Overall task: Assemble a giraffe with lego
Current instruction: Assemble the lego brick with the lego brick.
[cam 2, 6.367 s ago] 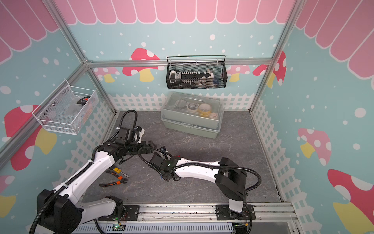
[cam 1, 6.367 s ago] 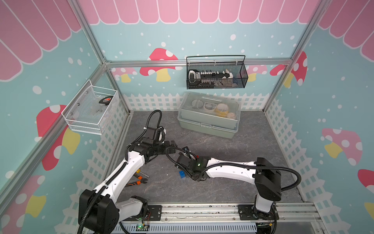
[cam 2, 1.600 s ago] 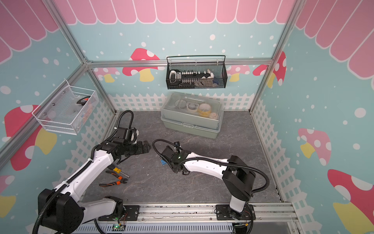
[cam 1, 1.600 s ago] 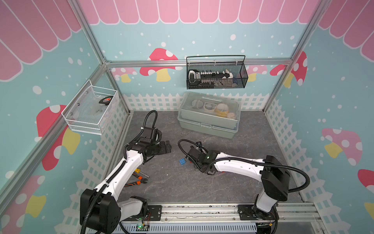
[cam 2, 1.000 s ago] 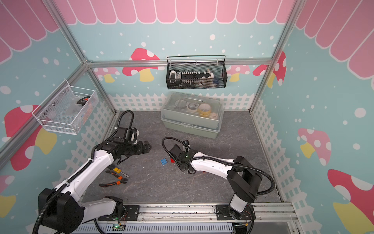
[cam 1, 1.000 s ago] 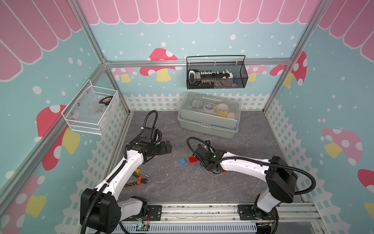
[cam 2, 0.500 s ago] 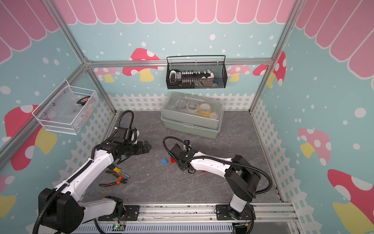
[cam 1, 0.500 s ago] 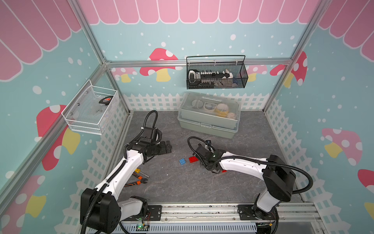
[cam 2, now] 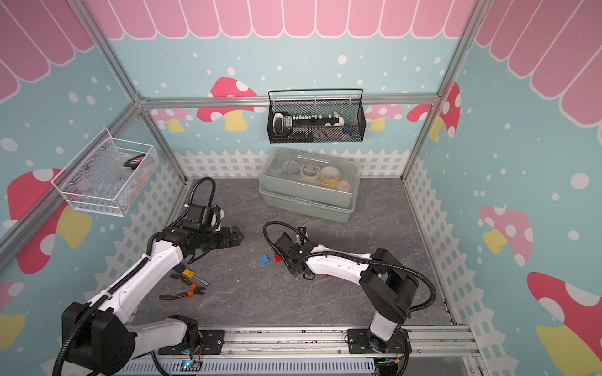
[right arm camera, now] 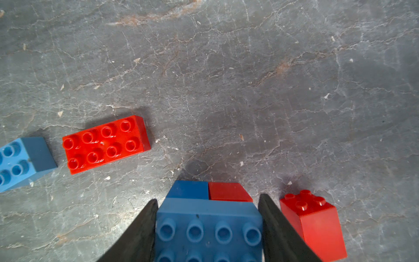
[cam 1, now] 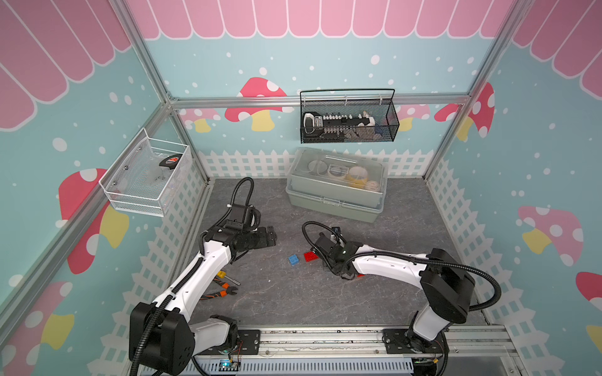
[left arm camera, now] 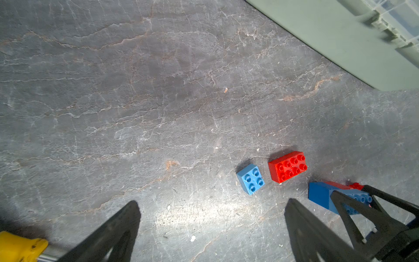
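My right gripper [right arm camera: 208,200] is shut on the giraffe [right arm camera: 208,226], a blue studded brick joined over a blue and a red one, low over the mat. Loose lego lies around it: a red two-by-four brick [right arm camera: 105,144], a blue two-by-two brick [right arm camera: 20,161] beyond that, and a small red brick [right arm camera: 313,222] on the other side. In both top views the blue brick [cam 1: 293,259] and red brick [cam 1: 310,256] lie just left of the right gripper [cam 1: 327,262]. My left gripper [left arm camera: 213,203] hangs open and empty at the left [cam 1: 270,236].
Orange-handled pliers [cam 1: 221,291] and a yellow-handled screwdriver [cam 1: 224,276] lie under the left arm. A grey-green lidded box [cam 1: 335,195] stands at the back. A black wire basket [cam 1: 348,120] and a white one [cam 1: 146,175] hang on the walls.
Over the past seconds the two grippers drew apart, the left going back left, the right moving right past the loose bricks with the giraffe. In the last half second almost nothing moved.
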